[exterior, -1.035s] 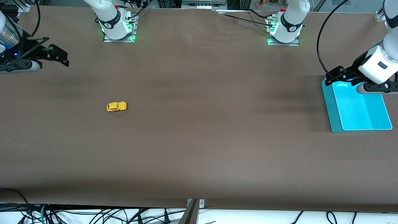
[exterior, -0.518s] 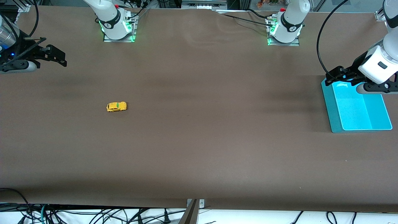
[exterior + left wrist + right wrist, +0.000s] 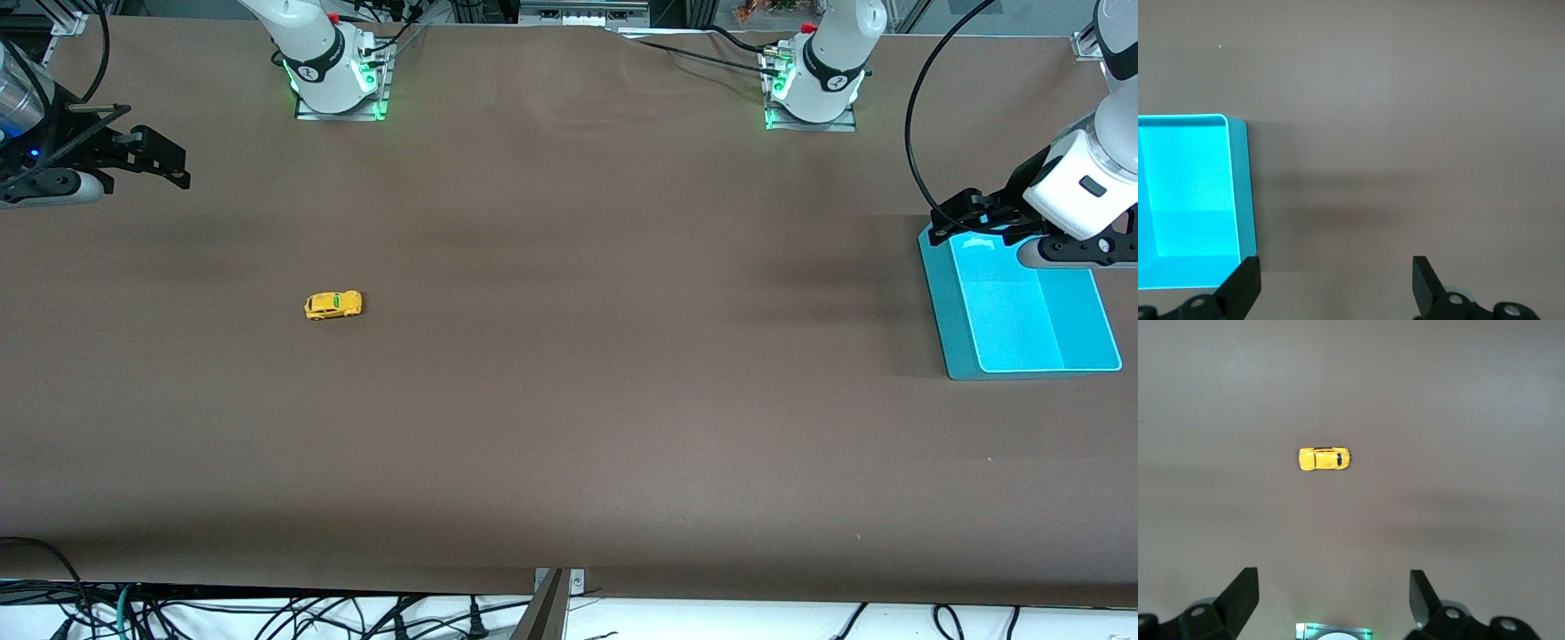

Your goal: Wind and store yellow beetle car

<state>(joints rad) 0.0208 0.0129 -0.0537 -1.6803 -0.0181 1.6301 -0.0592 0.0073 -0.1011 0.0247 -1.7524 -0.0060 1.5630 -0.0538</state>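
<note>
The right end effector (image 3: 164, 158) hangs in the air above the table (image 3: 569, 427) at the right arm's end, its two fingers (image 3: 1238, 597) spread wide apart with nothing between them. The yellow beetle car (image 3: 333, 305) stands on its wheels on the bare table, well apart from this end effector, nearer to the front camera than the spot it hangs over and more toward the middle of the table. The right wrist view looks down on the car's roof (image 3: 1324, 459) and dark windows, lying crosswise well ahead of the open fingertips; the front view instead shows the green mark on the roof and how far the car lies from the right arm's base (image 3: 333, 76).

The left end effector (image 3: 965, 213) waits at the left arm's end, over the edge of a turquoise tray (image 3: 942, 311) that lies far to the right in the front view. Its fingers (image 3: 1245, 287) are also held wide apart and empty. The left wrist view shows one corner of the tray (image 3: 1238, 180) and its pale inner floor just beside one finger, with plain table ahead; the car does not appear there. Only the front view takes in tray and car together, lying at the two ends of the table, well apart.
</note>
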